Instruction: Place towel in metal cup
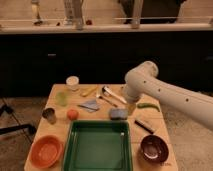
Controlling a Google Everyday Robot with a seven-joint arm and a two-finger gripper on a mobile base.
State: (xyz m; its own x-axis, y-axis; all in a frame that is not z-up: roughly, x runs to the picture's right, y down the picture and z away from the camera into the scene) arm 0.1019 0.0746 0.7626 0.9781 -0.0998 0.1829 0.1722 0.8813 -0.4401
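A wooden counter [56,129] fills the lower half of the frame. A white robot arm [170,95] reaches in from the right edge.

Nearest, along the bottom, sit an orange bowl [46,150] at lower left, a large green tray [95,145] in the centre and a dark bowl [154,148] at lower right.

Several things sit just past the tray's far rim. From left to right:
- The metal cup [49,115] stands upright near the counter's left edge.
- An orange ball [73,114] sits just beside it.
- A blue-grey pad [118,114] lies near the tray's far right corner.
- A dark oblong item [144,125] lies at a slant further right.

A little beyond, the towel [90,104], a thin blue-grey cloth with a pointed corner, lies flat between the ball and the pad. It is apart from the metal cup, which is down and to its left.

The end effector [131,107] hangs pointing down over the counter, just right of the pad and right of centre in the frame. Its fingers are spread and hold nothing. A long green vegetable [148,105] lies to its right.

Farther back, a green cup [61,98] stands at left. A yellow item [89,91] and a metal spoon [112,94] lie in the middle. A white-lidded jar [73,82] stands near the far edge.

Behind the counter is a row of dark cabinets [90,55], with a pale ledge [100,27] across the top of the frame.
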